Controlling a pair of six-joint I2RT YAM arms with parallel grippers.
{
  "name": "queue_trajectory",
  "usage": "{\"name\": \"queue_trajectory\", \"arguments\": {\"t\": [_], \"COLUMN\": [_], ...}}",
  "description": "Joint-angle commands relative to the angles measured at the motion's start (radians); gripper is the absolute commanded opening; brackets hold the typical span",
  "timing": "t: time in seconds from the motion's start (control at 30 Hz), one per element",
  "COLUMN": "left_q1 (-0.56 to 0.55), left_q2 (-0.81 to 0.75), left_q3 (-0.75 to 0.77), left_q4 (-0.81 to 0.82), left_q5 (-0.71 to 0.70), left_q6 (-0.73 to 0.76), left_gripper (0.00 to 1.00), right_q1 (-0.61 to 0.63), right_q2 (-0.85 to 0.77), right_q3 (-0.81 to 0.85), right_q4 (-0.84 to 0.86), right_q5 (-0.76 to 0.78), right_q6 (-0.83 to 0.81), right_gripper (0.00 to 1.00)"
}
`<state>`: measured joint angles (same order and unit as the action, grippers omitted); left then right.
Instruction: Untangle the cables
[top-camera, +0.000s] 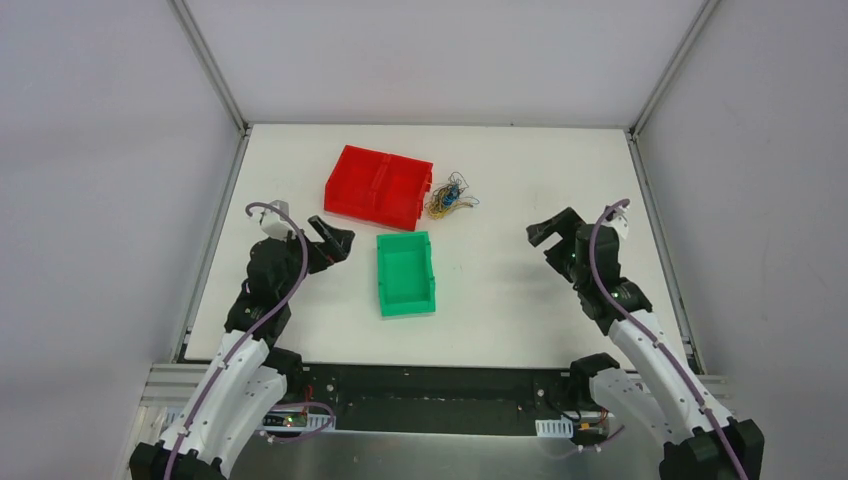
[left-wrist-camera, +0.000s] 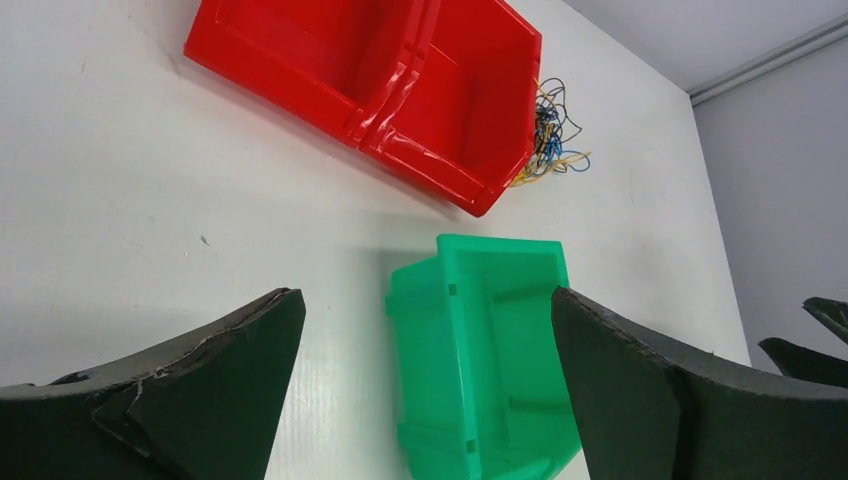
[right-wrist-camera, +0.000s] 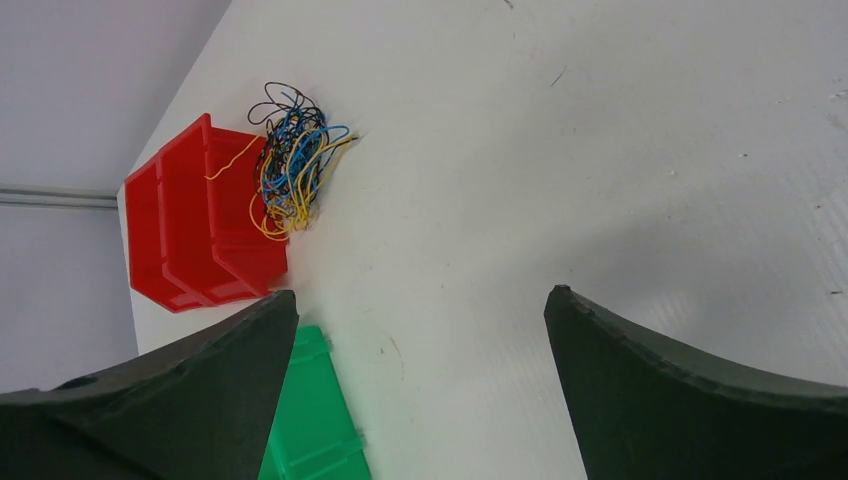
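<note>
Sitting toward the far edge of the worktop (top-camera: 500, 300), about midway between its left and right edges, the cables (top-camera: 449, 194) form one small tangle of yellow, blue and dark strands in the top view. The tangle lies right against the right end of the red bin (top-camera: 378, 186), a two-compartment bin set at a slant. A green bin (top-camera: 405, 272) stands apart from the red one, closer to the near edge, with its long side running from far to near. The left tool (top-camera: 340, 243) hovers beside the green bin on the left-edge side, jaws spread wide and holding nothing. The right tool (top-camera: 545, 238) hangs over bare worktop toward the right edge, well apart from the cables, also wide and holding nothing.

From the left wrist, the two dark fingers (left-wrist-camera: 200, 390) stand far apart at the bottom of the view, with the green bin (left-wrist-camera: 480, 340) showing between them and nothing gripped. Beyond it the red bin (left-wrist-camera: 330, 60) lies across the view, both compartments showing nothing inside. The cables (left-wrist-camera: 550, 140) peek out from behind its right end.

From the right wrist, the fingers (right-wrist-camera: 660, 400) are likewise wide apart over bare white surface. The cables (right-wrist-camera: 292, 165) lie well ahead of them as a dense knot of curly loops. One yellow strand reaches over the wall of the red bin (right-wrist-camera: 190, 230), while a few dark loops curl out on the far side. A corner of the green bin (right-wrist-camera: 310, 420) shows beside the left finger.
</note>
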<state>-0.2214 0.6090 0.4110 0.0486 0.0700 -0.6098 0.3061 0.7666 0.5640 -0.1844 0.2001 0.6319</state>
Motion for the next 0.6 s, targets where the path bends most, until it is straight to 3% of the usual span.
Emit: {"name": "queue_trajectory", "arguments": {"t": [0.0, 0.1, 0.3, 0.43, 0.57], "left_q1": [0.004, 0.004, 0.003, 0.004, 0.004], "left_q2": [-0.007, -0.014, -0.09, -0.065, 0.012], "left_q3": [0.022, 0.021, -0.061, -0.073, -0.058], "left_q4": [0.038, 0.017, 0.019, 0.057, 0.098], "left_q5": [-0.041, -0.094, -0.164, -0.117, -0.027], "left_q6": [-0.059, -0.111, -0.219, -0.214, -0.22], "left_gripper": [1.0, 1.0, 1.0, 1.0, 1.0], "right_q1": [-0.005, -0.015, -0.041, -0.024, 0.043], "right_q2": [0.067, 0.164, 0.29, 0.444, 0.716], "right_q3": [0.003, -0.006, 0.036, 0.101, 0.312], "right_q4": [0.078, 0.068, 0.132, 0.262, 0.277], "right_q5": [-0.024, 0.023, -0.067, -0.126, -0.131], "right_q6": [0.039, 0.125, 0.072, 0.133, 0.167], "right_gripper": [0.99, 0.99, 0.99, 0.99, 0.99]}}
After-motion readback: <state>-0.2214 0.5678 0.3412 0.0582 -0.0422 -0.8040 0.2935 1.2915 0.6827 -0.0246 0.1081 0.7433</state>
